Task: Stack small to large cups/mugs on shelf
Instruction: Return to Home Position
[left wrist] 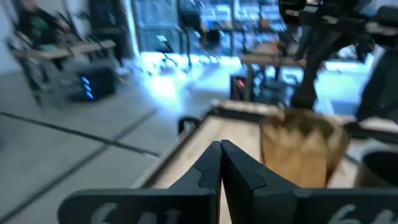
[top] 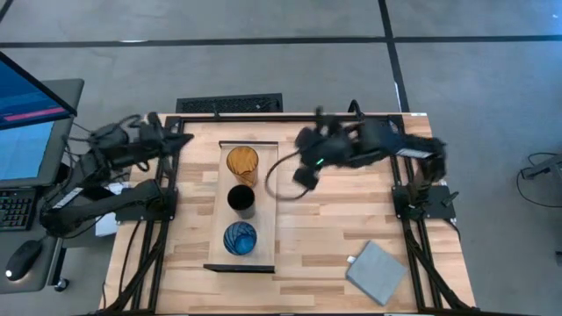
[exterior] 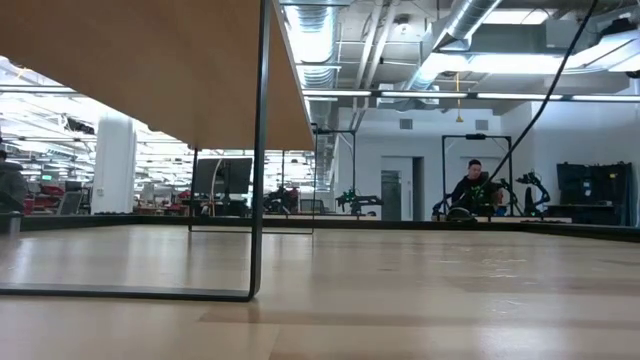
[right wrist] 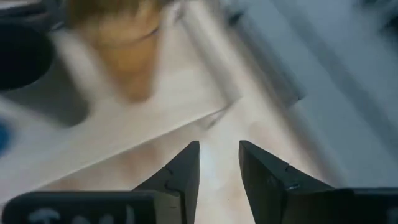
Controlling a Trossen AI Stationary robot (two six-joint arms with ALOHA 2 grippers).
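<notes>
No text, label, brand, number or sign can be read anywhere here.

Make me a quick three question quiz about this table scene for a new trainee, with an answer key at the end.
1. True or false: the pad lies off the shelf.
2. Which cup stands between the amber cup and the blue cup? A. white cup B. black cup C. green cup
3. Fill in: the left gripper is shut; the right gripper is ___.
Key: 1 true; 2 B; 3 open.
</notes>
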